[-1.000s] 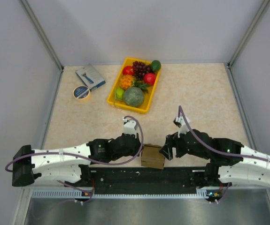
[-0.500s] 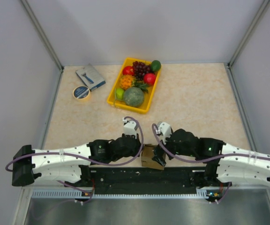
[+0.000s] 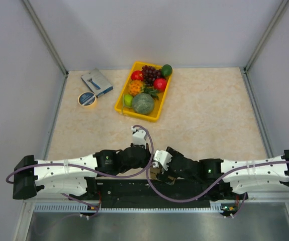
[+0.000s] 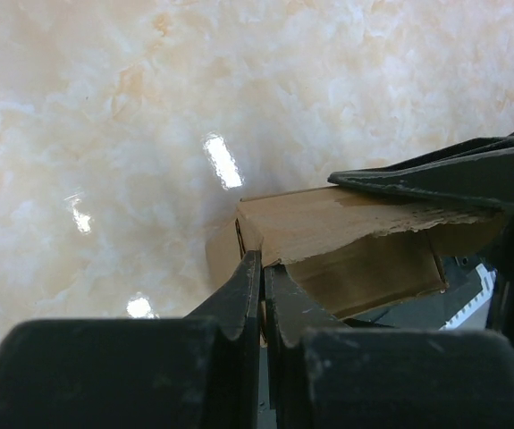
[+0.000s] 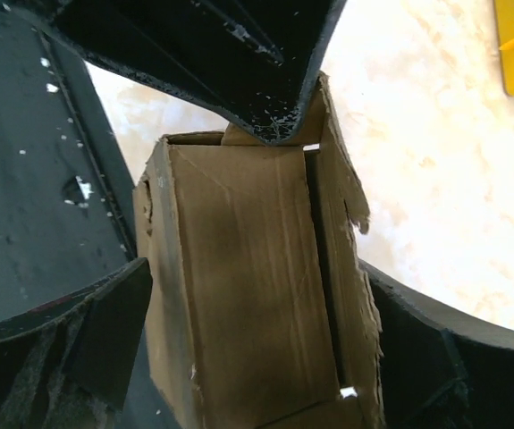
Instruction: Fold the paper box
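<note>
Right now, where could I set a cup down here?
Bare: right of the yellow tray, and between the tape roll and the left arm. Crowded: the near edge, where it meets the right arm at the paper box.

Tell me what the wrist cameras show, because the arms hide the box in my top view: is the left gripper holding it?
Observer: Yes. The left gripper is shut on a thin wall at a corner of the box.
Operator: And the right gripper?
Observer: The right gripper is open, straddling the box.
Operator: Is the box formed?
Observer: Its walls stand up, and its inside is open toward the left wrist camera.
</note>
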Action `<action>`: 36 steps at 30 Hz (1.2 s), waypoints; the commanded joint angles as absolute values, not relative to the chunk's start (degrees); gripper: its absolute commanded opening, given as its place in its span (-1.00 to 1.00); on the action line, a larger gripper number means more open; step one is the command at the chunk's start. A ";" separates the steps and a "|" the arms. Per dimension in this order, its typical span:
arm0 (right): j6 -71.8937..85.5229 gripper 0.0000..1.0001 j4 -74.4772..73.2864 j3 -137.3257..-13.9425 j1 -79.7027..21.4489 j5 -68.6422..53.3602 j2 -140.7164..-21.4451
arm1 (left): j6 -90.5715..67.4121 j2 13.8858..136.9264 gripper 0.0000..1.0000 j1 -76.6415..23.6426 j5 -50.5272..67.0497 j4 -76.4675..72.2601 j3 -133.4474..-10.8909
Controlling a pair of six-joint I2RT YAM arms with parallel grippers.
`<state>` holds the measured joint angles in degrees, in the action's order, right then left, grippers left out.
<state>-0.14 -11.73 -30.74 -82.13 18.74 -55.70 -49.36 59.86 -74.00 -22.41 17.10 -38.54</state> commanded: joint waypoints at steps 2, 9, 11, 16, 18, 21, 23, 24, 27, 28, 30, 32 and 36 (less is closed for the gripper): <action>-3.78 0.61 -4.94 -29.98 -85.78 30.30 -61.25 | -48.87 59.15 -0.95 -74.44 -22.76 17.32 -37.00; -8.78 0.27 5.33 -28.48 -90.53 44.20 -68.98 | -49.31 56.52 -0.53 -74.44 -24.34 18.19 -36.30; -11.24 0.23 7.55 -28.30 -90.62 46.84 -71.53 | -49.13 55.29 -0.29 -74.44 -24.96 19.07 -36.04; -19.31 0.16 16.86 -28.48 -90.44 50.27 -78.92 | -48.60 47.04 0.32 -74.27 -27.76 21.88 -33.58; -20.82 0.15 19.15 -28.13 -89.39 50.01 -79.71 | -48.87 42.31 0.42 -73.74 -27.95 24.42 -32.53; -22.50 0.14 22.67 -27.34 -87.20 48.96 -80.86 | -49.57 37.11 0.52 -71.99 -26.81 27.50 -31.99; -23.55 0.13 24.60 -26.81 -86.40 48.43 -81.74 | -49.66 35.60 0.57 -69.19 -23.41 29.97 -32.17; -23.99 0.13 25.22 -26.63 -85.61 48.08 -81.91 | -49.31 34.90 0.58 -67.78 -21.03 29.97 -32.08; -24.61 0.13 26.54 -26.11 -83.68 45.97 -81.91 | -47.11 34.72 0.58 -59.17 -9.08 27.08 -31.38; -25.74 0.12 27.06 -25.93 -83.32 45.36 -81.91 | -46.85 34.63 0.60 -53.84 -6.36 26.11 -31.12; -26.80 0.13 27.68 -25.93 -82.45 44.39 -81.83 | -46.06 35.85 0.61 -47.58 4.70 21.37 -30.85; -28.65 0.15 28.74 -25.40 -81.39 42.90 -81.30 | -46.93 38.66 0.64 -38.79 12.44 13.94 -31.20; -29.09 0.16 29.09 -25.40 -79.46 40.35 -80.86 | -48.61 55.31 0.75 -34.19 27.04 1.45 -35.05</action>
<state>-27.03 28.99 -26.55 -81.62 43.51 -80.55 -48.10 42.50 -36.97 7.75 17.96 -31.64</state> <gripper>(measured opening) 0.600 0.865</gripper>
